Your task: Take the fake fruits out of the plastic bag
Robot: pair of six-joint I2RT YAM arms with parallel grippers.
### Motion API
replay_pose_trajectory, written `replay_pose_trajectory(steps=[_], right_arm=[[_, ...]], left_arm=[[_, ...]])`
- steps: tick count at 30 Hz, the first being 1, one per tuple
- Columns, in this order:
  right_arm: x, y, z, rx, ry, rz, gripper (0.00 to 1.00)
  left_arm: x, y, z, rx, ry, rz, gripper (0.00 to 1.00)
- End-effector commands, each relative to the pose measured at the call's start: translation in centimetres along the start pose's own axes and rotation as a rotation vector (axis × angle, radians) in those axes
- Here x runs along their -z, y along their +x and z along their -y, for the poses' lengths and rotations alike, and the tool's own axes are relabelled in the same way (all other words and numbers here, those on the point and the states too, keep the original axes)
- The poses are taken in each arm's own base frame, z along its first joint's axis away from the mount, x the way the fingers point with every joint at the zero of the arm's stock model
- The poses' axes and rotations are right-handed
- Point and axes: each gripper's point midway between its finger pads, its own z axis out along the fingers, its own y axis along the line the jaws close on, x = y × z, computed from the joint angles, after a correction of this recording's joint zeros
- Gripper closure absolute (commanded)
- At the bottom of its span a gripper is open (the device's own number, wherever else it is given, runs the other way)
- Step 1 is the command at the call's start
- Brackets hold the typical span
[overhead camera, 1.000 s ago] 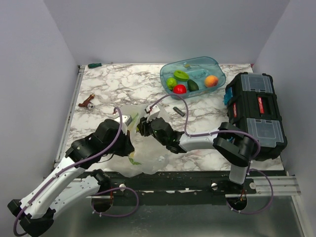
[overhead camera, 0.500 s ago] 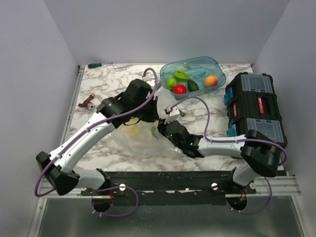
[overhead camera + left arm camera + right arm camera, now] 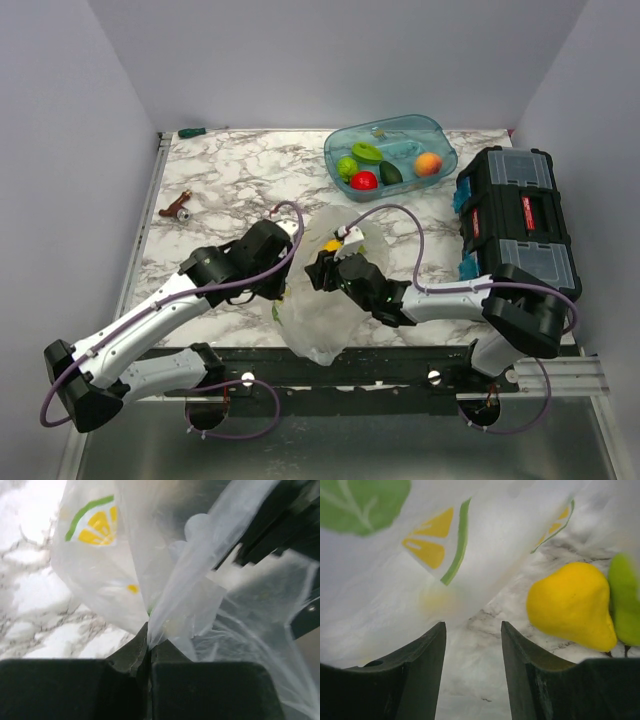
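The plastic bag (image 3: 165,580) is what your left gripper (image 3: 150,650) has: the jaws are pressed tight together on a bunched fold of the film, and the rest of the bag fans up and away from the pinch. From the top view, that pinch sits on the bag's left side, and the bag itself is spread over the middle of the table (image 3: 230,170) by its near edge.

Your right gripper (image 3: 472,627) is on the bag's far side with the jaws apart and nothing between them, just bare marble. Lemon-print film hangs right in front of its fingers. Just right of the right finger you've got a yellow fruit (image 3: 570,605) lying on the marble, with a green fruit (image 3: 624,600) touching its right side. I can't tell if film covers those two or not.

Further out, the teal tub (image 3: 430,135) sits at the table's far edge, right of the middle. It holds a light green fruit (image 3: 347,167), a red fruit (image 3: 364,180), a dark green fruit (image 3: 391,172) and an orange peach ball (image 3: 428,163). A black toolbox (image 3: 515,225) runs along the right edge. There's a green-handled screwdriver (image 3: 192,131) at the far left corner, and a small brown thing (image 3: 177,208) near the left edge.
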Motion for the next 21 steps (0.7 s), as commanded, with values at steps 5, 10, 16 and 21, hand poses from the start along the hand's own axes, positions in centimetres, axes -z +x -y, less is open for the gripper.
replay_pose_trajectory(steps=[5,10,16,21], right_arm=[[-0.5,0.8,1.5,0.084,0.08,-0.016,0.41],[-1.3,0.2,2.1,0.168,0.13,0.004,0.26],[-2.8,0.2,2.8,0.27,0.154,0.055,0.04],[-3.9,0.4,3.7,0.344,0.198,0.097,0.0]], left_arm=[[-1.0,4.4,-2.9,0.058,-0.1,-0.055,1.0],[-1.5,4.6,-3.0,0.06,-0.118,-0.082,1.0],[-1.4,4.0,-2.7,0.064,-0.11,-0.069,1.0],[-1.5,4.5,-2.3,0.059,-0.08,-0.079,1.0]])
